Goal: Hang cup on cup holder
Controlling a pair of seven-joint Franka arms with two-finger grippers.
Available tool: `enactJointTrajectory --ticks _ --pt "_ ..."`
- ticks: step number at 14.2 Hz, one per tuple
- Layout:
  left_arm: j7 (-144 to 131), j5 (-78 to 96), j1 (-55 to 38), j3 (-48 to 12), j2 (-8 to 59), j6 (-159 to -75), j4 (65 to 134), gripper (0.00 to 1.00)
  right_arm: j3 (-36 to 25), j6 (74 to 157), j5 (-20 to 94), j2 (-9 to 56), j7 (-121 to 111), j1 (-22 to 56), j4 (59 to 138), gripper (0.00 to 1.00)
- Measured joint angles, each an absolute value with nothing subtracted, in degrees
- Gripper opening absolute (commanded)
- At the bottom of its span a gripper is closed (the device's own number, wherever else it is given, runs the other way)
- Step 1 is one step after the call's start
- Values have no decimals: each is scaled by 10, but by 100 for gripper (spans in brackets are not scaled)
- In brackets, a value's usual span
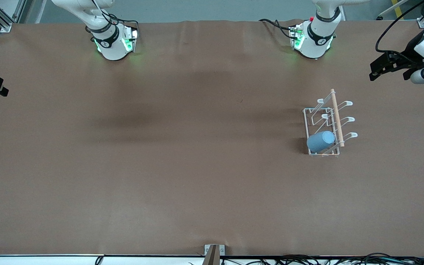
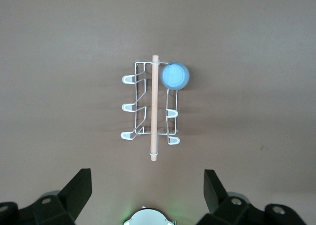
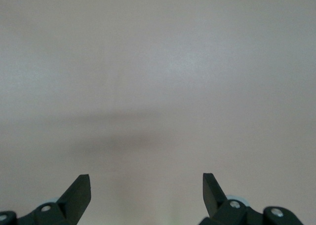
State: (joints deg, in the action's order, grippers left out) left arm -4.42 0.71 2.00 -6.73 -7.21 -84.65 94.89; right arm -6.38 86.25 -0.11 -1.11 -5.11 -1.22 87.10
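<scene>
On the brown bench, toward my left arm's end, the cup holder stands on its rectangular wire base, white prongs angling up on both sides and a light wooden rod running along its top. The cup is hung on the holder: the small light-blue tumbler sits tilted over the prong at the end of the rack nearest the front camera, on the side facing my right arm's end of the bench. In my left wrist view the cup shows as a round blue disc just beside one end of the rod, with the holder framed between my two dark fingers. My left hand is up in the air over the edge of the bench at my left arm's end, well apart from the holder, released and grasping nothing, its fingers spread wide. My right hand is likewise released and empty, fingers held wide over bare bench surface; in the front view only a dark part of it shows at the frame's edge at my right arm's end. My right arm waits while my left still moves slowly, both away from the rack.
</scene>
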Motion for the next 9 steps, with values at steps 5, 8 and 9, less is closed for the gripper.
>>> enactJointTrajectory --ticks 5,8,9 --pt "-32 7 19 -73 -73 -851 950 100 -64 863 -1 -10 -51 -12 871 100" --pt "-31 7 18 -73 -73 -856 947 100 -64 863 -1 -10 -51 -12 871 100" --pt "-31 7 18 -73 -73 -857 944 100 -64 863 -1 -10 -51 -12 871 100"
